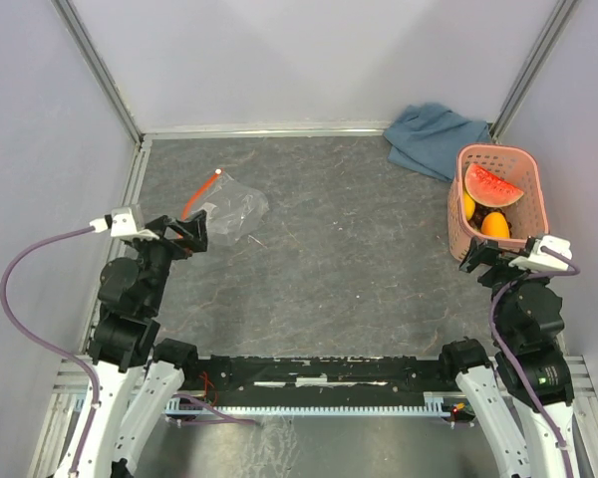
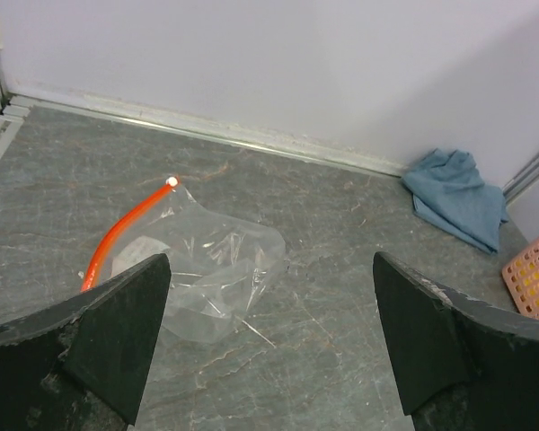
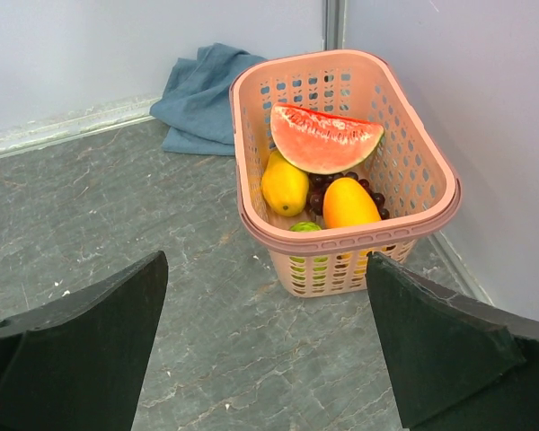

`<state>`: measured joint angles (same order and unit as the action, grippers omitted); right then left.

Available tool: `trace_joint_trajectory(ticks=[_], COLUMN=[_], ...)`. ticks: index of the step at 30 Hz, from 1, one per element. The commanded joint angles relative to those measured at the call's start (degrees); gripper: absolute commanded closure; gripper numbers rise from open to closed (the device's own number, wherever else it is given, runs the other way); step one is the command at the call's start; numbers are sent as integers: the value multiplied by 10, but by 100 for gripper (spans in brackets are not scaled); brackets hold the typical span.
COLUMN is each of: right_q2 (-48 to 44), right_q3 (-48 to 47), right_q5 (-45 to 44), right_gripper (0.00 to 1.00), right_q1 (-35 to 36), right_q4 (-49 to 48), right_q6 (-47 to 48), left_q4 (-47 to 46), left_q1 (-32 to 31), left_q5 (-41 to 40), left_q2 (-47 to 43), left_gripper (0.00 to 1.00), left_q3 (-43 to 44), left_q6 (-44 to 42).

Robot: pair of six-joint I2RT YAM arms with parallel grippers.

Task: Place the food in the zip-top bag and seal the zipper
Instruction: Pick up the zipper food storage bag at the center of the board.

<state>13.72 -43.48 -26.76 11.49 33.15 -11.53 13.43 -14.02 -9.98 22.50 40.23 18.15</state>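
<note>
The clear zip-top bag (image 1: pixel 231 211) (image 2: pixel 207 274) lies crumpled on the table at the back left, its red-orange zipper (image 1: pixel 198 194) (image 2: pixel 126 224) ending in a small white piece. My left gripper (image 1: pixel 187 235) (image 2: pixel 269 337) hovers open just in front of the bag, holding nothing. The food sits in a pink basket (image 1: pixel 533 179) (image 3: pixel 431 211) at the right: a watermelon wedge (image 1: pixel 491 186) (image 3: pixel 325 139), an orange fruit (image 1: pixel 495 225) (image 3: pixel 349 203), a yellow fruit (image 3: pixel 284 187), dark grapes (image 3: pixel 321 191) and a green piece (image 3: pixel 304 227). My right gripper (image 1: pixel 488 260) (image 3: pixel 265 346) is open and empty, just in front of the basket.
A blue-grey cloth (image 1: pixel 434 137) (image 3: pixel 202 99) (image 2: pixel 456 197) is bunched in the back right corner behind the basket. Pale walls enclose the table on the left, back and right. The basket stands close to the right wall.
</note>
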Motion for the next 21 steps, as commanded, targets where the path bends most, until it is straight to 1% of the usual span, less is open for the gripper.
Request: trace_joint_trajectory(ticks=[1,3,6,7,8,10,12,15,16,19,21], right_q2=[-14,-17,-25,-28,-30,-36,-45,-64,-68,-76,-81], right_q3=[3,4,9,12,13,13,15,21,21,23,23], right_q5=[11,16,25,34,40,48,48,51,51,58,55], right_gripper=[1,1,1,1,1,1,1,1,1,1,1], right_q1=[-2,-2,-3,-2,-2,-3,-3,-2,-2,-2,-2], right_q4=[-31,-33,-41,-44,-45,-44,-45,-49,-48,-48,-46], right_q6=[3,3,9,9,10,11,9,12,12,16,17], left_q4=[-5,12,41,62,65,68,73,78,78,87,85], left_q1=[-2,-3,-2,-1,-1,-1,2,21,36,94,114], left_q5=[21,6,-46,-42,-38,-52,-84,-112,-105,-39,-12], left_q2=[40,71,143,217,241,279,310,356,374,431,472], left_gripper=[0,0,0,0,0,0,0,0,0,0,0], left_q3=[39,50,88,123,134,147,151,153,157,188,211], left_q6=[-2,2,18,40,54,86,115,135,133,124,97])
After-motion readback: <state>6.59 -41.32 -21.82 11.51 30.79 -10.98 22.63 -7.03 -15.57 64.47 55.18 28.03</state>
